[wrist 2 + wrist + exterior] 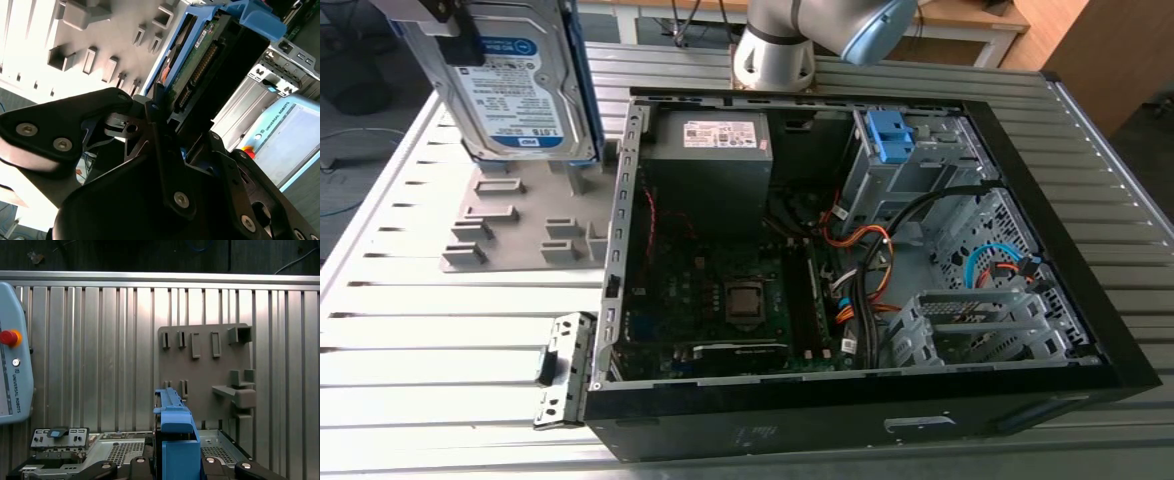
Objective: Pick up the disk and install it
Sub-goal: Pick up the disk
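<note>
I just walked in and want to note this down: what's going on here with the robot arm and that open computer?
The robot arm's claw is shut on the disk, a hard drive in a blue bracket, and holds it upright in the air. The disk hangs over the grey slotted plate, on the exterior view's left of the open computer case. It is not yet in the case.

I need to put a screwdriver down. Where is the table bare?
Bare slatted table: the patch bordered by the grey fixture plate, the computer case and the table's near edge; also a narrow strip along the case at the exterior view's right. Crowded: inside the case, among cables, and the plate's pegs near the disk.
</note>
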`<control>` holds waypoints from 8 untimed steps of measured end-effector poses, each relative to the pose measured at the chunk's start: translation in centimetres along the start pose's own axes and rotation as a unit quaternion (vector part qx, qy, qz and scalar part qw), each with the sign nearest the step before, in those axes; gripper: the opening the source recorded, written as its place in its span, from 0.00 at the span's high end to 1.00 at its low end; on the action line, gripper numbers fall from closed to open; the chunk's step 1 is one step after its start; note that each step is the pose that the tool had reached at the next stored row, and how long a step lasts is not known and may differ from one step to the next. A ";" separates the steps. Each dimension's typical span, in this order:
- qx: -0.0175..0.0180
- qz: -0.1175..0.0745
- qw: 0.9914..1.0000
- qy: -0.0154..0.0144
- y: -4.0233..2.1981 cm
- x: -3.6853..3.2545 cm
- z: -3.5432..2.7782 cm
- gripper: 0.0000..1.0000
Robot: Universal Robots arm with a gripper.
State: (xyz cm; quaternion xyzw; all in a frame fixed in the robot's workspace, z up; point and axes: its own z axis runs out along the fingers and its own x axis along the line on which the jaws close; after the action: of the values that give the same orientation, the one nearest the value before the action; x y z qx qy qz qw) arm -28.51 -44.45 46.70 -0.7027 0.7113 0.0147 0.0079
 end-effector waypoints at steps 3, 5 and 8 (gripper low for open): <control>0.000 0.000 1.000 0.000 -0.11 0.00 0.00 0.64; 0.000 0.000 1.000 0.000 -0.18 0.00 0.00 0.64; 0.000 0.000 1.000 0.000 -0.29 0.00 -0.01 0.64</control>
State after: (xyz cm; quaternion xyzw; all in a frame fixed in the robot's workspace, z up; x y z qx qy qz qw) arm -28.22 -44.45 46.71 -0.7027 0.7113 0.0147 0.0079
